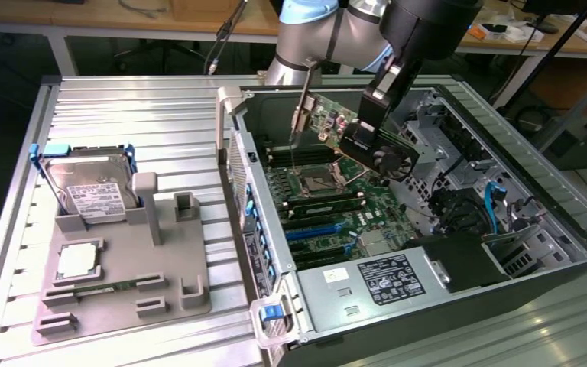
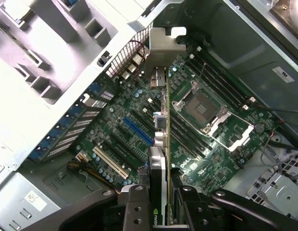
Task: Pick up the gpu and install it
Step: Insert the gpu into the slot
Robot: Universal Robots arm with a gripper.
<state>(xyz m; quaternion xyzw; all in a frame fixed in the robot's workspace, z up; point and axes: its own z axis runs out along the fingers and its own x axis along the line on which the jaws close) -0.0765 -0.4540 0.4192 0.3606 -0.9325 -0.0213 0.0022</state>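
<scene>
The gpu (image 1: 377,150), a dark card with a round fan and a silver end bracket (image 1: 299,115), hangs tilted above the motherboard (image 1: 326,208) inside the open computer case. My gripper (image 1: 365,122) comes down from above and is shut on the card's upper edge. The wrist view looks down the gpu (image 2: 161,144) edge-on, with its bracket (image 2: 163,48) at the far end and my gripper (image 2: 161,211) clamped on either side of it. Beneath the card lie the motherboard (image 2: 115,115), a blue slot (image 2: 138,132) and the processor socket (image 2: 199,108). The card stands clear of the board.
A grey fixture tray (image 1: 171,267) at the exterior view's left holds a silver hard drive (image 1: 89,187), a square chip (image 1: 77,261) and a RAM stick (image 1: 110,289). The case's power supply (image 1: 375,283) and drive cage with blue cables (image 1: 497,199) flank the board.
</scene>
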